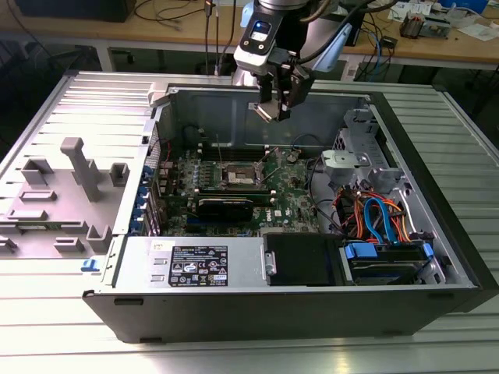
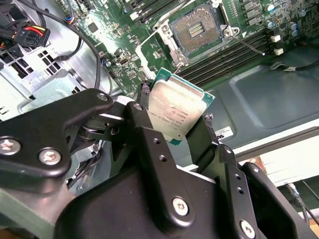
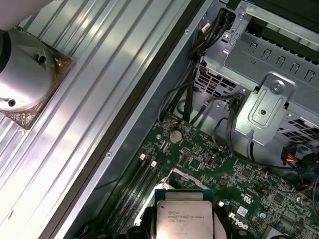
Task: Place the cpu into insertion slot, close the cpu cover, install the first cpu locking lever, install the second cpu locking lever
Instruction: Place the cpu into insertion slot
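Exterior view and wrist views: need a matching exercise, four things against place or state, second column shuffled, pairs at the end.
Things
1. flat square silver-topped cpu
2. square dark-centred insertion slot with silvery rim
3. bundle of blue and orange cables
4. grey moulded plastic fixture

Place or state
A. outside the open computer case, at the exterior view's left
B. empty, on the green board
C. clamped in the black gripper, above the board
D. inside the case, at the exterior view's right

Pairs: 1-C; 2-B; 3-D; 4-A

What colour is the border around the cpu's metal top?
Green, around a dull silver top; the cpu shows best in the second wrist view.
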Robot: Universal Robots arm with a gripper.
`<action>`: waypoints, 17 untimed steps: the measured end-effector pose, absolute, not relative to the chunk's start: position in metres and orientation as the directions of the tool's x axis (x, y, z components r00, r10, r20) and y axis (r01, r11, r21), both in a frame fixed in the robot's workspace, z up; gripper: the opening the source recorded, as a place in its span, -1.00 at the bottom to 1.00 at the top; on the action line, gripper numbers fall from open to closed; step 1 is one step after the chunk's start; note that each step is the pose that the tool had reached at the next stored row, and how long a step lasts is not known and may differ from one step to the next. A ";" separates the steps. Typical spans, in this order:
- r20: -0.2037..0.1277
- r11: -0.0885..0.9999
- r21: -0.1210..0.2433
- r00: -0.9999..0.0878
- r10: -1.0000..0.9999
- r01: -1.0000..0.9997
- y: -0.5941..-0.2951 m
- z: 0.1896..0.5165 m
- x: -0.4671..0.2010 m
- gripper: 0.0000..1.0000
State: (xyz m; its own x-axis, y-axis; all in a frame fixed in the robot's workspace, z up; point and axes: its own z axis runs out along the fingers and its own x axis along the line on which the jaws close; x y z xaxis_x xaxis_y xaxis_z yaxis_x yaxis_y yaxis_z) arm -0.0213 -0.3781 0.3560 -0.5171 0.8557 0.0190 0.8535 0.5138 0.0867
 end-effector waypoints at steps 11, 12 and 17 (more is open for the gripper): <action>0.019 0.493 0.087 -0.496 0.868 0.866 -0.379 0.346 -0.023 0.09; 0.019 0.488 0.087 -0.491 0.871 0.869 -0.379 0.345 -0.023 0.09; 0.019 0.482 0.087 -0.485 0.874 0.872 -0.379 0.345 -0.023 0.09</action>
